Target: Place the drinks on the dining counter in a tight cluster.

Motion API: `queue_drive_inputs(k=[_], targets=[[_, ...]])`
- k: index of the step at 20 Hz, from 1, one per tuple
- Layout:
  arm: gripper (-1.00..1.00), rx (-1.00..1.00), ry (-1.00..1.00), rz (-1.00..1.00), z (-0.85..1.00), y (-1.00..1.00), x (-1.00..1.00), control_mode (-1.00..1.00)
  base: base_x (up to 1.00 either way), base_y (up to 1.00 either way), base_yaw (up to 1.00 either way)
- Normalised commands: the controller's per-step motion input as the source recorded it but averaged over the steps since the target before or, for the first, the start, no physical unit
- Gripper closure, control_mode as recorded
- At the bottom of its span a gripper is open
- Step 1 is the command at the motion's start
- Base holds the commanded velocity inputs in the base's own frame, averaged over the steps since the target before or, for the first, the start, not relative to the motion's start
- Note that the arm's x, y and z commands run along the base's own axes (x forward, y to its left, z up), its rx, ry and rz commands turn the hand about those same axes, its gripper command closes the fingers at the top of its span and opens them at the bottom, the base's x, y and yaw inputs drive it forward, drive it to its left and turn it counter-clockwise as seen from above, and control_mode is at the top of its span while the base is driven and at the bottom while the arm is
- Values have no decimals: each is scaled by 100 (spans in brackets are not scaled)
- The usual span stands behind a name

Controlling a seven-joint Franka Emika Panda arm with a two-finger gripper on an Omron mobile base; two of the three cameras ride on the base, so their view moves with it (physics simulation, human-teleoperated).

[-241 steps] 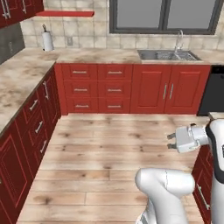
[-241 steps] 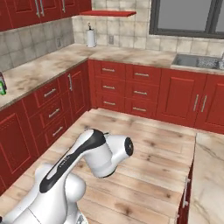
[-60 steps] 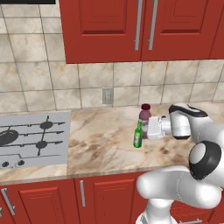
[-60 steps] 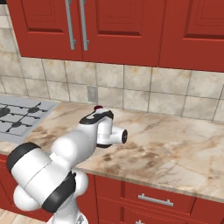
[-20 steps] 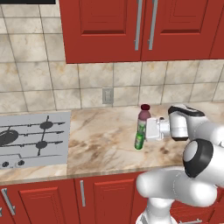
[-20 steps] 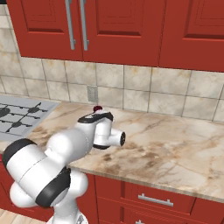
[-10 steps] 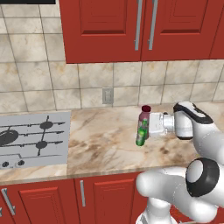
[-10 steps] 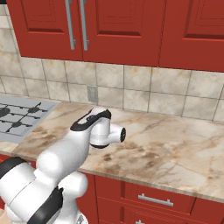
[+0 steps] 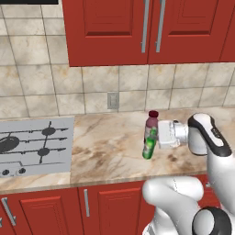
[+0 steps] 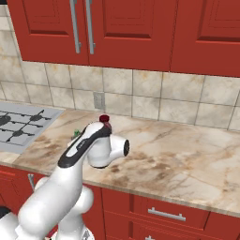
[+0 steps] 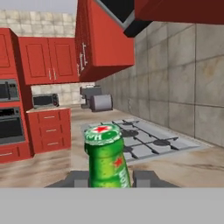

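The green bottle (image 9: 149,144) is still up off the tabletop (image 9: 105,151) and now leans a bit. The jaws (image 9: 156,137) hold it tight by the neck, one on each side. The maroon bottle (image 9: 152,122) stands just behind it, near the wall. The stove (image 9: 34,144) is off to the left. The green bottle's cap has a red star (image 11: 102,130); the tiny words around it are too small to read.
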Motion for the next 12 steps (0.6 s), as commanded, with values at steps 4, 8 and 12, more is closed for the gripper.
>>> queue_drive_inputs(k=[4, 8, 12], targets=[[100, 0, 0, 0, 31, 9, -46, -100, 0, 0, 0], [100, 0, 0, 0, 33, 6, -48, -100, 0, 0, 0], [100, 0, 0, 0, 18, 6, -50, -100, 0, 0, 0]])
